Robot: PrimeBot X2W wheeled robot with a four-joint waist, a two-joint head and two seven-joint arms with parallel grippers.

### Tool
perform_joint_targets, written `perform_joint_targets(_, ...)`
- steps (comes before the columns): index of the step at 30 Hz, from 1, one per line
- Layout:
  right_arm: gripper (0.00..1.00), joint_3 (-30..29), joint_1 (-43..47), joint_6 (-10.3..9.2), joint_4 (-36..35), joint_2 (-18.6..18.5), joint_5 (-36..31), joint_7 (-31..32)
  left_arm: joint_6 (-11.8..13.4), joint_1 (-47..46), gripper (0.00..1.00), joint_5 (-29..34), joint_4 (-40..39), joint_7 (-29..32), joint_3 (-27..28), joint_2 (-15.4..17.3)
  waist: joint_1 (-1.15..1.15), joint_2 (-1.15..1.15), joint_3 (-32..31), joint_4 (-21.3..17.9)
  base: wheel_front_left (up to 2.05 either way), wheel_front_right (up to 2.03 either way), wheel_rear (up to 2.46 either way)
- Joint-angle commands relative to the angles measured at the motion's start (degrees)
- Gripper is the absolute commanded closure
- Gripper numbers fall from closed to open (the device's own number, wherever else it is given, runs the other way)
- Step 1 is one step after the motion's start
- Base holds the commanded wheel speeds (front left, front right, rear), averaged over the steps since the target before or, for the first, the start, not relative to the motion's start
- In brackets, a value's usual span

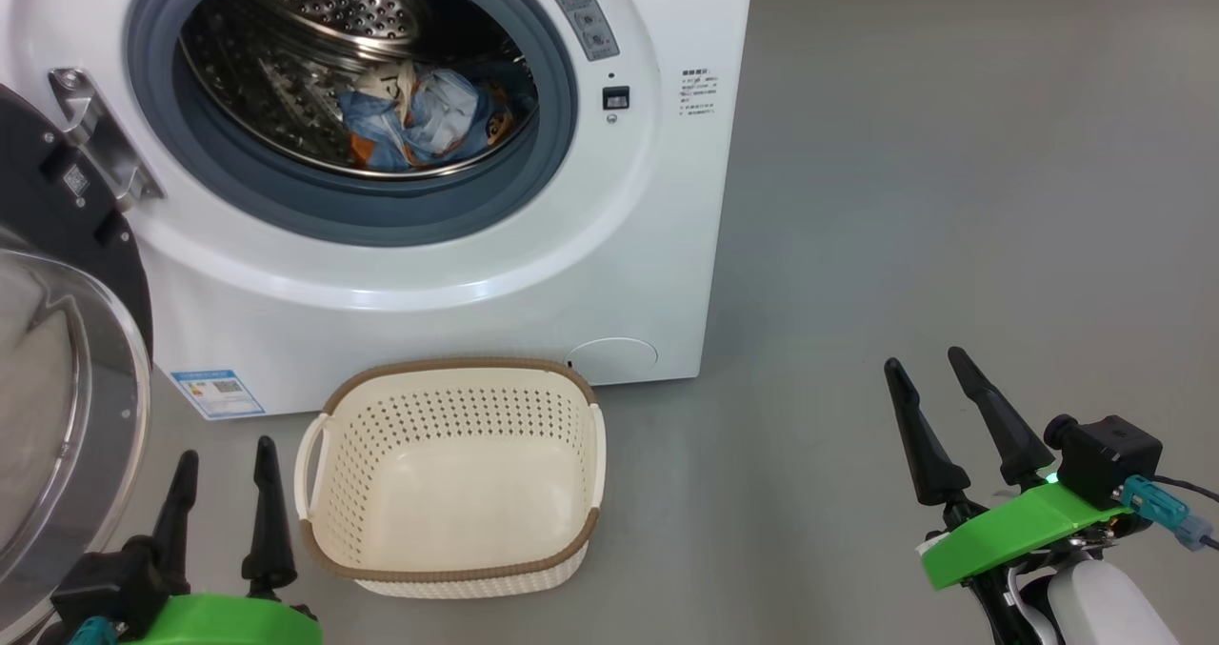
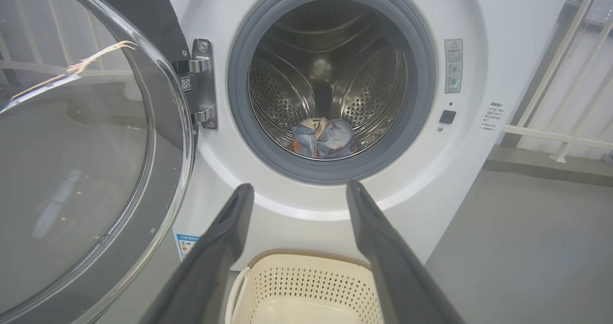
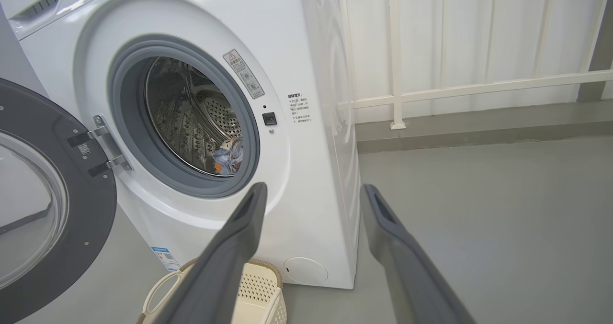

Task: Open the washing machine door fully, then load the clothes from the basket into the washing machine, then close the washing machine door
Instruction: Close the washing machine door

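The white washing machine (image 1: 457, 273) stands with its door (image 1: 67, 359) swung wide open to the left, glass bowl facing me. Light blue clothes (image 1: 419, 121) with orange and cream parts lie inside the steel drum, also seen as clothes (image 2: 323, 137) and clothes (image 3: 227, 156). The cream basket (image 1: 452, 564) sits on the floor in front of the machine with nothing in it. My left gripper (image 1: 224, 450) is open at the lower left, between door and basket. My right gripper (image 1: 929, 359) is open at the lower right, well away from the machine, holding nothing.
Grey floor (image 1: 952, 197) spreads to the right of the machine. A white railing (image 3: 479, 87) and a low kerb run behind it. The open door (image 2: 86, 147) juts out on the left, close beside my left arm.
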Motion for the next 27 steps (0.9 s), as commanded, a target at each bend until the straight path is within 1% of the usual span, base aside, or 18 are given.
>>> perform_joint_targets(1,0.0,1.03,0.19,0.09,-1.49,-0.27,-0.39,-0.28,-0.28,-1.54,0.0,0.73,-1.22,-0.37,2.0,0.63,0.0,0.0,-0.04,0.03,0.0,0.0,0.0)
perform_joint_targets(27,0.0,1.1,0.24,0.09,-1.53,-0.19,-0.51,-0.28,-0.34,-1.52,0.0,0.94,-1.1,-0.37,2.06,0.52,0.0,0.0,-0.05,0.26,0.0,0.0,0.0)
